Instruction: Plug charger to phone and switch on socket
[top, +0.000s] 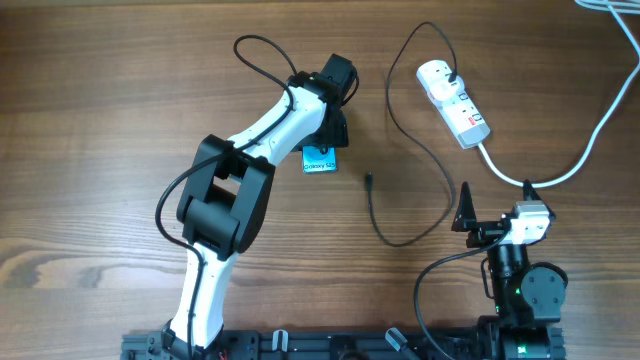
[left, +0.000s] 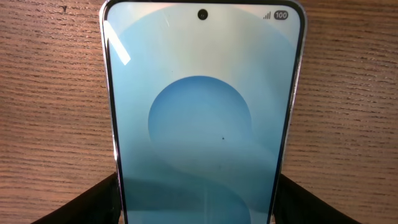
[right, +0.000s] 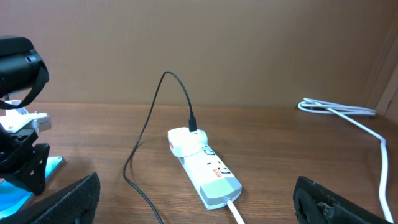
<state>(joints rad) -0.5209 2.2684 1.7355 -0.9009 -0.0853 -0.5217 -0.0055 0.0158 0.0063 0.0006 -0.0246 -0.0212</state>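
Note:
The phone (top: 320, 162), cyan-screened, lies on the wooden table, and my left gripper (top: 331, 135) is over its far end. In the left wrist view the phone (left: 199, 112) fills the frame, and the left gripper (left: 196, 208) has its black fingers pressed against both long edges. The charger (top: 430, 170) is a thin black cable plugged into the socket (top: 455, 100); it loops down to a free plug tip (top: 369, 181) lying right of the phone. My right gripper (top: 468, 215) is open and empty near the front right. In the right wrist view its jaws (right: 199, 205) face the socket (right: 205, 168) and the charger (right: 143, 143).
A thick white cable (top: 590, 140) runs from the socket to the back right corner; it also shows in the right wrist view (right: 348, 115). The left arm's body (top: 230, 190) spans the table's left middle. A brown wall (right: 217, 50) stands behind the table.

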